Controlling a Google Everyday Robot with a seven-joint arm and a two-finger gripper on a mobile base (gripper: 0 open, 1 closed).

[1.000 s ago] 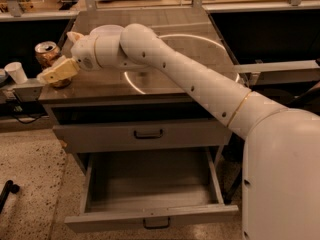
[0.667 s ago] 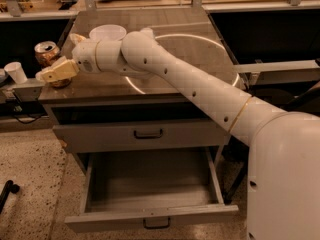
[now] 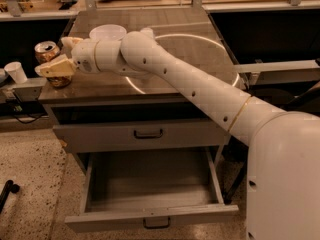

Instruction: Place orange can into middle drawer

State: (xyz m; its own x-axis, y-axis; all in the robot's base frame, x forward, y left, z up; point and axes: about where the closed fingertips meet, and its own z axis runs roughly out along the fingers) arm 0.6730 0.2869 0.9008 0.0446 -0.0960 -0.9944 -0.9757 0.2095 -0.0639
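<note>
The orange can (image 3: pixel 46 49) stands upright at the left edge of the cabinet top (image 3: pixel 200 59). My gripper (image 3: pixel 54 56) has reached it from the right. It is open, with one tan finger (image 3: pixel 56 67) in front of the can's body and the other behind it. The can's middle is mostly hidden by the front finger. The middle drawer (image 3: pixel 150 214) is pulled out wide below and holds nothing that I can see. Its dark handle faces the front.
The upper handled drawer (image 3: pixel 147 133) is shut. A small white paper cup (image 3: pixel 16 72) stands on a low ledge left of the cabinet. A clear plastic container (image 3: pixel 107 32) stands behind my arm. A grey rail (image 3: pixel 280 67) runs off to the right.
My gripper has hardly moved, but its fingers, on either side of the can, have begun to close. The can and the drawers have not moved.
</note>
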